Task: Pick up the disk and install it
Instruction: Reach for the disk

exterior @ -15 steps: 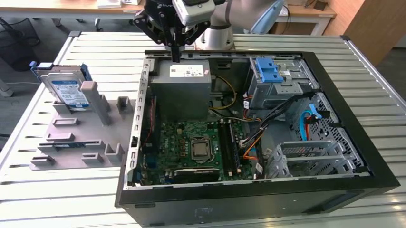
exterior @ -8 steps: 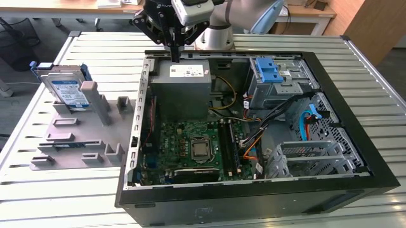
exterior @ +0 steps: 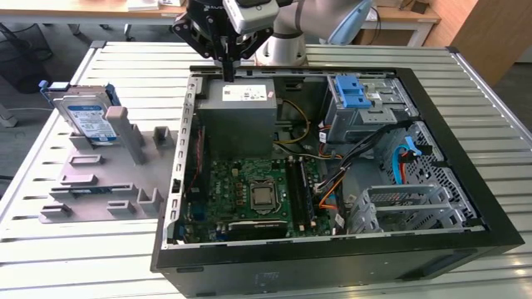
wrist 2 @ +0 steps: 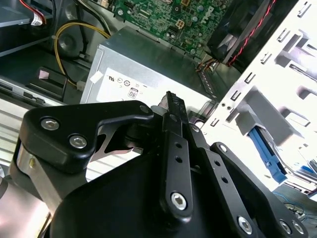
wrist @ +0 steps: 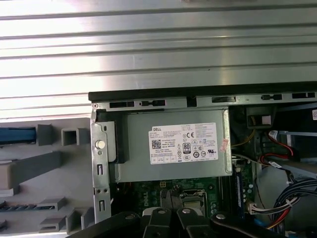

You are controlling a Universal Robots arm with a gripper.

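case (exterior: 332, 258): lying open on the table (exterior: 83, 268), so everything below is placed off it
power supply (exterior: 241, 103): inside the case, far corner, exterior view's left
motherboard (exterior: 249, 193): inside the case, near half, same left side
drive cage (exterior: 365, 106): inside the case, far corner, exterior view's right
fixture (exterior: 91, 187): on the table, just outside the case's left wall
disk (exterior: 87, 118): upright in the fixture's far end, apart from the case
gripper (exterior: 226, 78): over the case's far rim, above the power supply

Grey arm (exterior: 283, 43) bent over, wrist turned downward. Black tool (exterior: 226, 73) hanging upright, pointing straight down. Fingers (wrist 2: 172, 129) pressed flat together, gripping nothing, tips meeting in both wrist views.
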